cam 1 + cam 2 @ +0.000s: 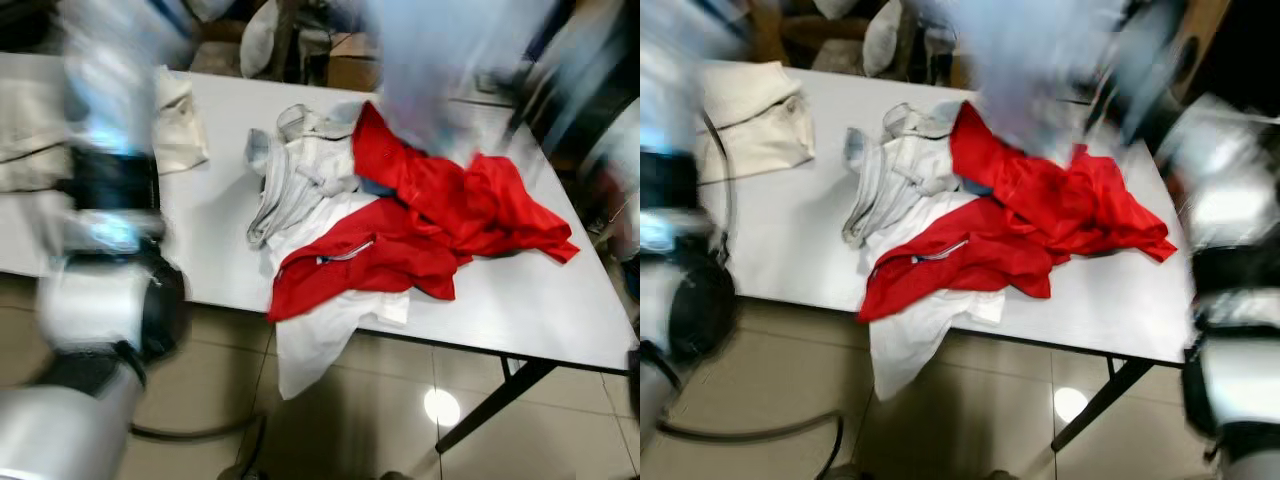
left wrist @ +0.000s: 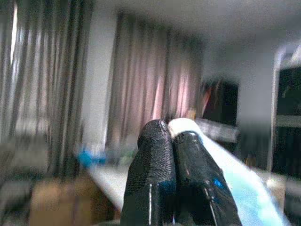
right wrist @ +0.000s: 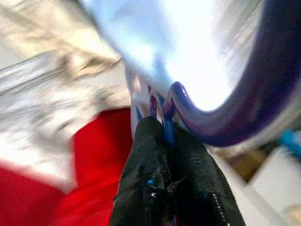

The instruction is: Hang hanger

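Motion blur smears both arms and the lifted pale garment.

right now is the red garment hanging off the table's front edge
No, the red garment lies on the table; the white garment beneath it droops over the front edge.

A lived-in room is suggested by long curtains, a tiled floor and a white table on which clothes (red and white) are heaped.
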Controlling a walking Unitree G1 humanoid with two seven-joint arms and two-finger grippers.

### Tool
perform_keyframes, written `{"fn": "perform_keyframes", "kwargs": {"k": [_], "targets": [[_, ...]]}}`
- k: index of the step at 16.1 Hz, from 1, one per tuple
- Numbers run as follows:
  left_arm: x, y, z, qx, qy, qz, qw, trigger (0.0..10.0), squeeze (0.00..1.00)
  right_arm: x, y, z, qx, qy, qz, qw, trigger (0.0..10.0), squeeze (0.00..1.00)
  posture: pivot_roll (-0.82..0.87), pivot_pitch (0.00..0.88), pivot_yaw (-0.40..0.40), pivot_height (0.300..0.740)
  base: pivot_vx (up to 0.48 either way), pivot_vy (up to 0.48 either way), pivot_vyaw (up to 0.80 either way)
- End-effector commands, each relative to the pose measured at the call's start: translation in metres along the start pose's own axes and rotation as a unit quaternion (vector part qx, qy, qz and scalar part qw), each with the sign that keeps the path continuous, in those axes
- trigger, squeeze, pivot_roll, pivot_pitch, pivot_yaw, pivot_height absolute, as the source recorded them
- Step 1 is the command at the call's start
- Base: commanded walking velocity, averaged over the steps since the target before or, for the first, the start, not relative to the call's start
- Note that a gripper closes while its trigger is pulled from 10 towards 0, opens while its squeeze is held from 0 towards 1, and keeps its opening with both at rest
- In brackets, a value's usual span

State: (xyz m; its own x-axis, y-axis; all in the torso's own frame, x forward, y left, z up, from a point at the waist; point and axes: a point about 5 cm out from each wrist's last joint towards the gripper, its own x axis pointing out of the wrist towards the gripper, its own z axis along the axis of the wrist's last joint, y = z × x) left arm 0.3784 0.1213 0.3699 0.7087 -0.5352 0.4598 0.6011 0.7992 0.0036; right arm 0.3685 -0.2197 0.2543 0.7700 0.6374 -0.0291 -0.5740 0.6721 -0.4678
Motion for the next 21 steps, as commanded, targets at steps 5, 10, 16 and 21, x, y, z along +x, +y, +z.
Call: {"fn": "perform_keyframes", "kwargs": {"k": [5, 10, 16, 21], "targets": [[-0.037, 0.010, -0.114, 0.121, 0.208, 0.092, 0.966, 10.0, 0.00, -0.045, 0.063, -0.035, 0.025, 0.046, 0.142, 0.988, 10.0, 0.00, -0.08, 0.000, 0.022, 0.740, 0.000, 0.000, 0.00], [-0.073, 0.059, -0.132, 0.144, 0.278, 0.176, 0.933, 10.0, 1.00, -0.105, 0.095, -0.003, 0.080, 0.053, 0.245, 0.965, 10.0, 0.00, -0.10, 0.000, 0.055, 0.740, 0.000, 0.000, 0.00], [-0.122, 0.063, -0.158, 0.175, 0.404, 0.031, 0.898, 10.0, 1.00, -0.118, 0.078, 0.044, 0.142, -0.051, 0.168, 0.974, 10.0, 0.00, -0.11, 0.000, 0.077, 0.740, 0.000, 0.000, 0.00], [-0.194, 0.046, -0.115, 0.085, 0.405, -0.136, 0.900, 10.0, 1.00, -0.096, 0.087, 0.027, 0.221, -0.038, 0.058, 0.973, 10.0, 0.00, -0.09, 0.000, 0.062, 0.740, 0.000, 0.000, 0.00]]}}
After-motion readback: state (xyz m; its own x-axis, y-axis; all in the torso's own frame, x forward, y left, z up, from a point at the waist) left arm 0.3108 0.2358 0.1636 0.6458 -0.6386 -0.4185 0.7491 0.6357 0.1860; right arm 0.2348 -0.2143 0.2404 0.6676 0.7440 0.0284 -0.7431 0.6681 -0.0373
